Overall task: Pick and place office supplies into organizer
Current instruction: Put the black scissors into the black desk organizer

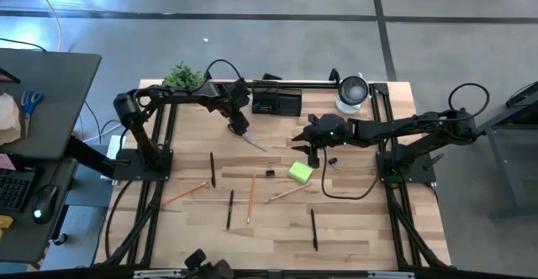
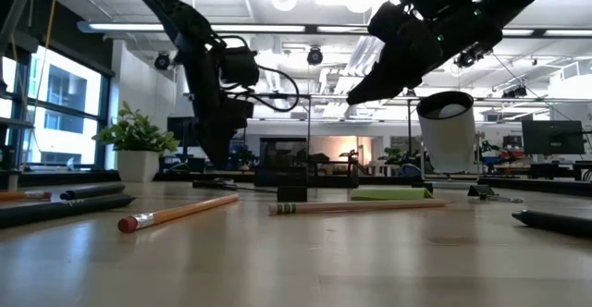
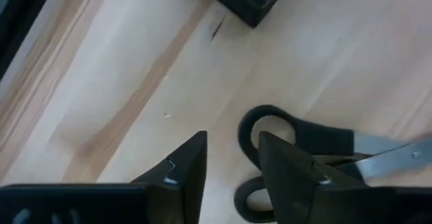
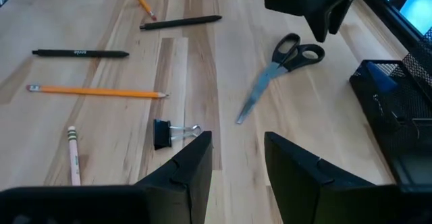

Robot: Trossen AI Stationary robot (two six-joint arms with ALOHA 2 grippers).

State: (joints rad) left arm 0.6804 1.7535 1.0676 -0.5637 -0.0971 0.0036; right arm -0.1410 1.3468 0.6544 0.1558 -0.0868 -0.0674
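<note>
We note the left gripper (image 3: 233, 166) hovering directly over the handle end of the black-handled scissors (image 4: 283, 59), fingers parted and empty. In its wrist view one finger (image 3: 185, 166) stands clear on bare wood while the other (image 3: 290, 170) overlaps the rim of the nearer handle loop. The scissors lie flat on the table (image 1: 361, 228); their long axis runs from the loops under this gripper out to the blade tip, which points away from the organizer (image 1: 276, 102) and toward the middle of the table. The organizer sits close behind the handle end.

We judge the left arm clearly nearer. The right gripper (image 4: 236, 163) hangs high above the table, jaws apart and holding nothing, well off to the blade side, with a binder clip (image 4: 172, 133) just ahead of its fingers.

Materials: scissors have smooth black plastic loops and thin bare steel blades, closed together. The organizer is black wire mesh, box-shaped, with something blue inside. Table is pale banded wood, matte. Pens (image 4: 81, 52) are slim matte black cylinders; pencils (image 4: 98, 90) are orange, one wood-coloured.
</note>
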